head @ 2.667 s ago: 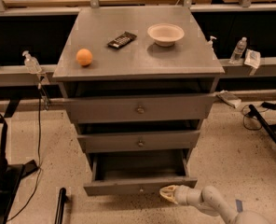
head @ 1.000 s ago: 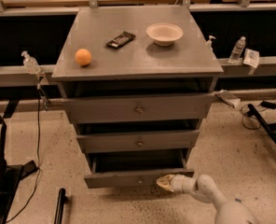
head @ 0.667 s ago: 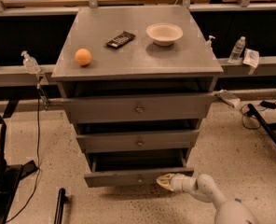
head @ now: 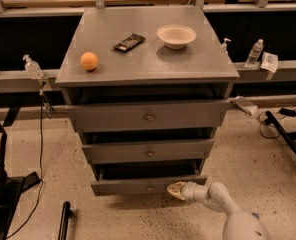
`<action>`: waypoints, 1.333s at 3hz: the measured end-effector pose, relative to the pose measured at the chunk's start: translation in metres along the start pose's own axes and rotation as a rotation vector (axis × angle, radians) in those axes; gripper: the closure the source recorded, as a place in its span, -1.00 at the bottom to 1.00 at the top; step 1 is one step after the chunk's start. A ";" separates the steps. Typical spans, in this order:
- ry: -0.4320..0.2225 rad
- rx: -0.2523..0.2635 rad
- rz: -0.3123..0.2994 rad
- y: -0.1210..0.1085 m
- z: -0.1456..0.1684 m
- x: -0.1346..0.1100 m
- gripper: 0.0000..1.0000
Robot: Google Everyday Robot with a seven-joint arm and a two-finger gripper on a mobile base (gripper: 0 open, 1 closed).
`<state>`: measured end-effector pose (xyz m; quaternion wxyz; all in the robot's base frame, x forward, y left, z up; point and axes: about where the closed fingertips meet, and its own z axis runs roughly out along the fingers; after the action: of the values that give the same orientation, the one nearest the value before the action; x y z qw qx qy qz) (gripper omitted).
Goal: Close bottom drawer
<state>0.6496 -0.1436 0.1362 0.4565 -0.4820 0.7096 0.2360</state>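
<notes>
Table (head: 148, 66): a grey unit with three drawers, right in front of me. Small things sit on its top.
Top drawer (head: 113, 117): the widest front, at twelve o'clock of the stack, knob in the middle.
Middle drawer (head: 118, 152): the mid-width front, directly below.
Bottom drawer (head: 120, 186): the narrowest front, at six o'clock of the stack, close to the floor. A dark gap above its front says to me it stands partly out, not far.
Arm (head: 223, 204): pale, reaching in from five o'clock, low over the speckled floor.
Bowl (head: 176, 36): cream, on the table top toward one o'clock.
Dark bar (head: 129, 42): flat, at nine o'clock of the bowl, apart from it.
Orange (head: 89, 61): toward nine o'clock of the table top, alone.
End effector (head: 176, 190): at three o'clock of the bottom drawer's knob, its tip at the drawer front, touching or just beside it. It is shut. It holds nothing that I can see.
Knob (head: 149, 188): small, round, centred on the bottom front, not gripped.
Step in hand: the push itself, I would say, with contact made right of centre.
Next move: a steady, level push toward twelve o'clock until the gap disappears. Being off-centre, it could skew the drawer, so it should go straight in.
</notes>
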 end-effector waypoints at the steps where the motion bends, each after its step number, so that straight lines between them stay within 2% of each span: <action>1: -0.001 -0.001 -0.004 -0.001 0.004 -0.001 1.00; 4: -0.012 0.002 -0.018 -0.014 0.016 -0.008 1.00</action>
<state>0.6699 -0.1334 0.1372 0.4635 -0.4865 0.7027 0.2340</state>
